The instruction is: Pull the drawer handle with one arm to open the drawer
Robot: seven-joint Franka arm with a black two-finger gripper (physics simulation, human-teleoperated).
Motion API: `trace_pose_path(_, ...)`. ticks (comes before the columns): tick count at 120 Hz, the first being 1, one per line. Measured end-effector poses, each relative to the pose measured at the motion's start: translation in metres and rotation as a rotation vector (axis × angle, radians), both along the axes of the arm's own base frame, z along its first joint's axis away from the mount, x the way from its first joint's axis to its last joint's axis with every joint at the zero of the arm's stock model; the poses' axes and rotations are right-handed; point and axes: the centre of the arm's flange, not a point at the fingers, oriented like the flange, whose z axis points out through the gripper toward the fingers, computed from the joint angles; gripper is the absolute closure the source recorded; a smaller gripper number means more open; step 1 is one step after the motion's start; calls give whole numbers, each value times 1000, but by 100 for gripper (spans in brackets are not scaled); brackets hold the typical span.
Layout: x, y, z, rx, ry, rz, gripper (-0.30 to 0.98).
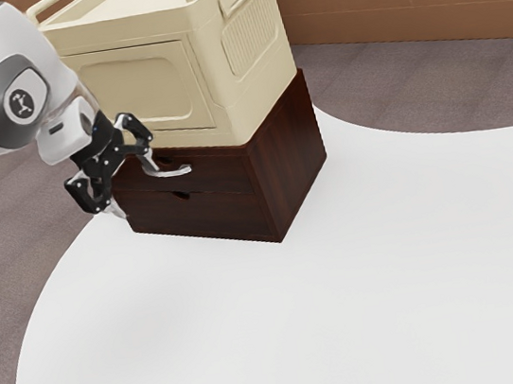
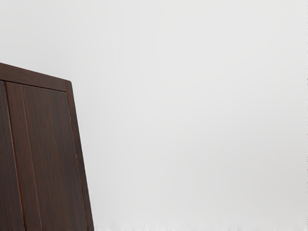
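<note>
Fingers [image 1: 173, 172] spread well apart and clamped on nothing, I hold my gripper [image 1: 146, 190] in front of the dark cabinet [image 1: 289, 163], near its drawer fronts. Both the upper drawer [image 1: 222, 173] and the lower drawer [image 1: 207, 211] look shut. The lower one's pull is a small dark notch [image 1: 180, 195] in its top edge, close to my fingers; I can't tell if either fingertip touches wood.

My first worry is catching nothing: so shallow a grip gives little to squeeze, and if I close off-line, I'd likely scrape the front and slip away. Pushing in too hard could shove the cabinet towards the table's far edge or jar the cream box [image 1: 223, 92] on top. Pulling crookedly might jam the drawer or swing the cabinet round. Which drawer is meant, the task leaves unsaid.

The cabinet stands near the rim of the white table [image 1: 304, 328], so I'd rather not drag it. In front of the drawers the tabletop runs bare toward its near edge, which should let me back straight out. Above, the cream box's lower edge leaves my hand less room to rise.
</note>
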Motion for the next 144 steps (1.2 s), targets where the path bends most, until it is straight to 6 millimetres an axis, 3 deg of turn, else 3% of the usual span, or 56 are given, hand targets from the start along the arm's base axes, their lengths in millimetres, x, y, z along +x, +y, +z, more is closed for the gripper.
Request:
trace_pose_path(31, -12, 38, -3, 8, 3, 34, 0)
trace_pose_path(47, -16, 48, -3, 11, 2, 41, 0)
trace_pose_path(94, 9, 24, -15, 5, -29, -12, 0)
trace_pose_path(144, 18, 36, -24, 24, -70, 25, 0)
